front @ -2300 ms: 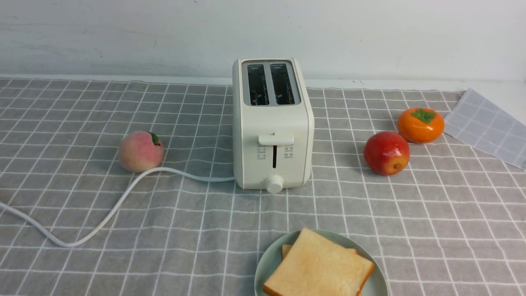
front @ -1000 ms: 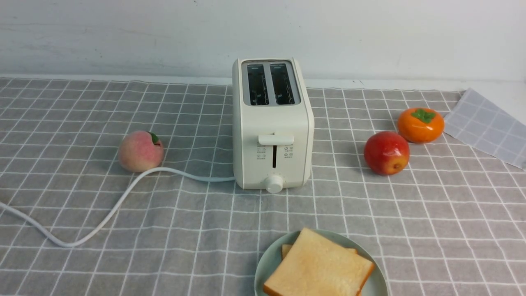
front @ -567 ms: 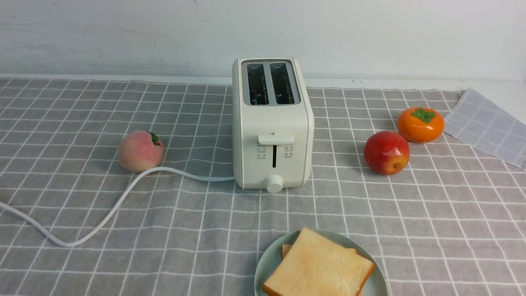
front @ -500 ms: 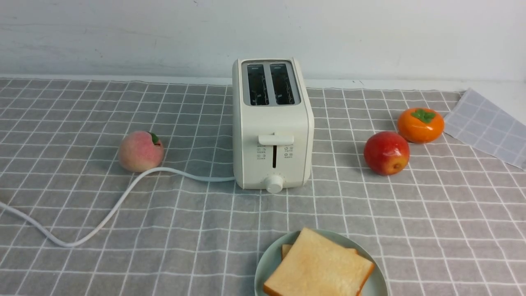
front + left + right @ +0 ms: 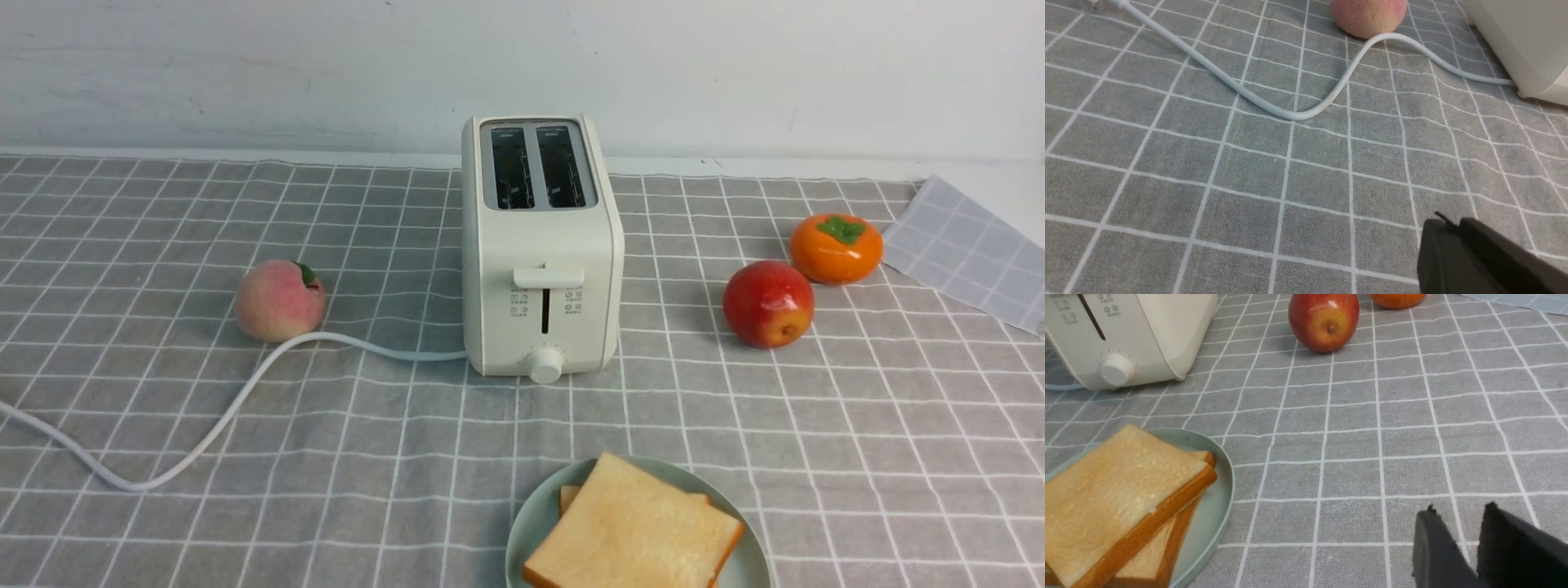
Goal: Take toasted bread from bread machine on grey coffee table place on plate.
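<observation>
From the front, the boxy cream-white bread machine (image 5: 540, 249) stands mid-table on the grey, white-checked coffee table (image 5: 857, 425), both slots empty. Two square, golden toasted bread slices (image 5: 633, 527) lie stacked on the round pale mint-green plate (image 5: 531, 514) at the near edge. No arm shows here.

In the left wrist view, the black left gripper (image 5: 1457, 253) hangs over bare cloth, its fingers pressed together; a white cord (image 5: 1290, 114) curves past a pink peach (image 5: 1367, 16).

In the right wrist view, the black right gripper (image 5: 1468, 543) holds nothing, a narrow gap between its fingers, well apart from the toast on the plate. A red apple (image 5: 1324, 320) sits beyond.
</observation>
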You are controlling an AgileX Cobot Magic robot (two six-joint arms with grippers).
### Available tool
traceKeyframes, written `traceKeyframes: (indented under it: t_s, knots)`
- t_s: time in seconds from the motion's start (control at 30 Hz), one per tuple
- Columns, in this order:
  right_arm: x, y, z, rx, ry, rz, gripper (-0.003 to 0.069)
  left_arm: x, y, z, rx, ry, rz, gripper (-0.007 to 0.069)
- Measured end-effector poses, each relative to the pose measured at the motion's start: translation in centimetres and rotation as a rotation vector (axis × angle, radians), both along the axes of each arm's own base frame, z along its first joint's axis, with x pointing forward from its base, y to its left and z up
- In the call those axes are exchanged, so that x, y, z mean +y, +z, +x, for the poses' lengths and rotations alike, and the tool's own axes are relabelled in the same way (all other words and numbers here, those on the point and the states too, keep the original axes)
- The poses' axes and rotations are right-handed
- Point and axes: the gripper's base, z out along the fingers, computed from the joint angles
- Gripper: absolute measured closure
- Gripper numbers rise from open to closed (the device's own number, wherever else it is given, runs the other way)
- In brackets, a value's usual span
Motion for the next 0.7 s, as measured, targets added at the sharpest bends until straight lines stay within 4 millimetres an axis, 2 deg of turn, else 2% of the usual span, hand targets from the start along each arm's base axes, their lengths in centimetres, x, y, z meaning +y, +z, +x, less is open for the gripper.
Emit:
traceKeyframes:
  t_s: [0.7]
  knots:
    - [-0.30, -0.01, 0.03, -0.007, -0.011, -0.075, 0.0457, 0.00, 0.00, 0.00, 0.000, 0.000, 0.000, 0.0589]
